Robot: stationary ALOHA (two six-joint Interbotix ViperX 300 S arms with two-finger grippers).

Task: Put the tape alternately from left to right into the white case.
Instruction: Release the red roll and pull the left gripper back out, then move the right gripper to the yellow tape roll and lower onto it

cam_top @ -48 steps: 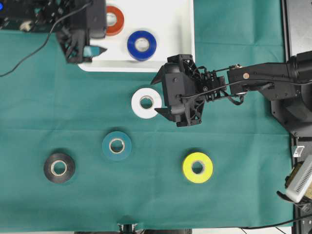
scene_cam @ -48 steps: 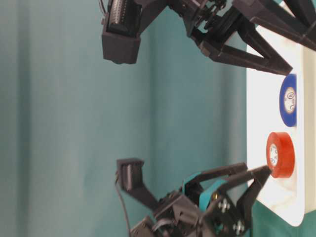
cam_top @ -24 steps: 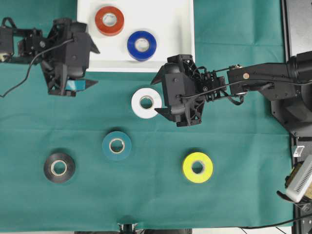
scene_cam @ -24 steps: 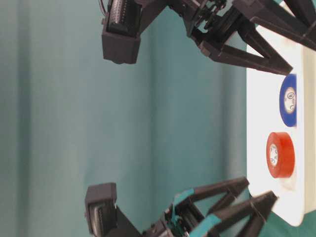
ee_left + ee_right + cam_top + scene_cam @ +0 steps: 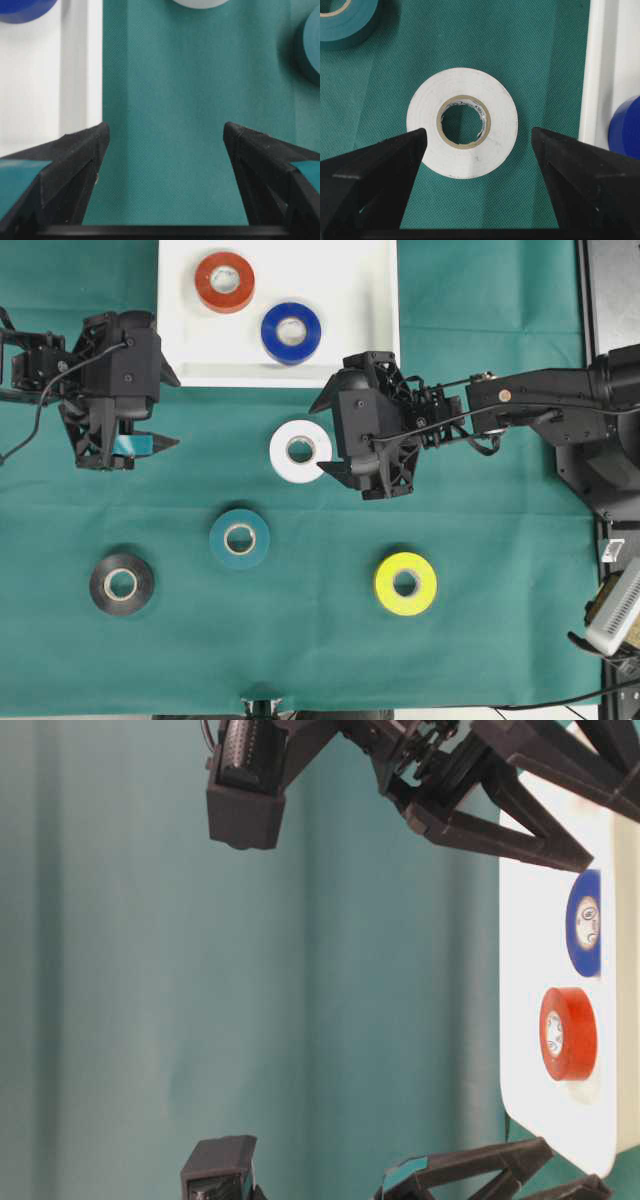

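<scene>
Since two rolls already lie in the white case (image 5: 370,300) at the far middle of the table (image 5: 500,640), the red tape (image 5: 224,281) to the left and the blue tape (image 5: 291,333) just right of it, the job looks about a third done in the overhead view; four rolls wait on the green cloth: the white tape (image 5: 301,450) near the case's front rim, the teal tape (image 5: 240,538), the black tape (image 5: 121,584) at the near left and the yellow tape (image 5: 405,583) at the near right. There the left gripper (image 5: 140,410) hangs over bare cloth left of the case, fingers spread and empty, while the right gripper (image 5: 328,435) hovers beside the white tape, likewise wide and empty, so I judge that roll is next. From table level the case shows as a shallow white tray with a raised rim and rounded corners, the two rolls flat inside it. The left wrist view shows only cloth between the splayed fingers (image 5: 75,155), the case's rim to one side. The right wrist view shows the white tape centred between open fingers (image 5: 385,165), untouched: a flat, clean ring with a cardboard core.
</scene>
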